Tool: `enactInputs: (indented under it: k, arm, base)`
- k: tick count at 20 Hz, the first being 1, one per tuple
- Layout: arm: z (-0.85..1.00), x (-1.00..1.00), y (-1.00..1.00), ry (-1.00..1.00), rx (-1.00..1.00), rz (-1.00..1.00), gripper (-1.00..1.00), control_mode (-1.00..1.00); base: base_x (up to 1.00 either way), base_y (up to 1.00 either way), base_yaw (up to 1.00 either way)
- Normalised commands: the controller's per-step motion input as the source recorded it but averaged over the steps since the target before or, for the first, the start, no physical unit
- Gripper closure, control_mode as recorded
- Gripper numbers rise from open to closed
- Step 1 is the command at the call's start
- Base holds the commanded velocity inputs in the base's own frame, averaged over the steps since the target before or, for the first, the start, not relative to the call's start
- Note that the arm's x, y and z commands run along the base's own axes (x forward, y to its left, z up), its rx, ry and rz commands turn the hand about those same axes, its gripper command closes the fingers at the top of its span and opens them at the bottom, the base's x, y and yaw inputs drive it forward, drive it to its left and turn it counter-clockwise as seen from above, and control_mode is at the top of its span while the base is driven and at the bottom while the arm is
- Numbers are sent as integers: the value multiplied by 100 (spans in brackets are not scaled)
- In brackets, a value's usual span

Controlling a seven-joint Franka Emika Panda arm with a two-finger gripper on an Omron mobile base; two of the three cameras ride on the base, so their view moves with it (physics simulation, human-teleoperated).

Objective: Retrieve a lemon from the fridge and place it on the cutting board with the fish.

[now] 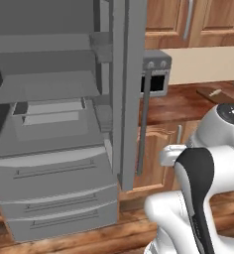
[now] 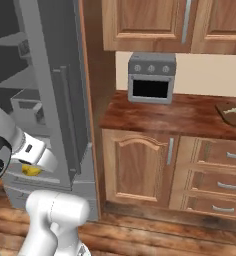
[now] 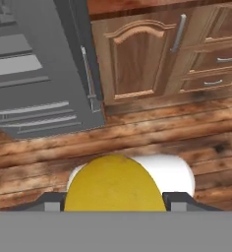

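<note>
Lemon (image 3: 115, 183) sat clamped between our gripper's (image 3: 113, 199) two dark finger tips, large and yellow at the bottom of the hand view; in the right base view it (image 2: 31, 170) peeked out yellow beneath the wrist, just in front of the fridge (image 1: 54, 149). The fridge door (image 2: 57, 100) stood open. Well apart, on the wooden counter (image 2: 180, 117), we saw the cutting board (image 2: 233, 113) carrying the pale fish (image 2: 235, 110), past the toaster oven (image 2: 151, 77).
</note>
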Motion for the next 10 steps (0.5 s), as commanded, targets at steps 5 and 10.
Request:
enactInputs:
  k: [5, 10]
  arm:
    - [0, 0, 0, 0, 0, 0, 100, 100]
    - [0, 0, 0, 0, 0, 0, 100, 100]
  base:
    - [1, -100, 0]
    - [14, -99, 0]
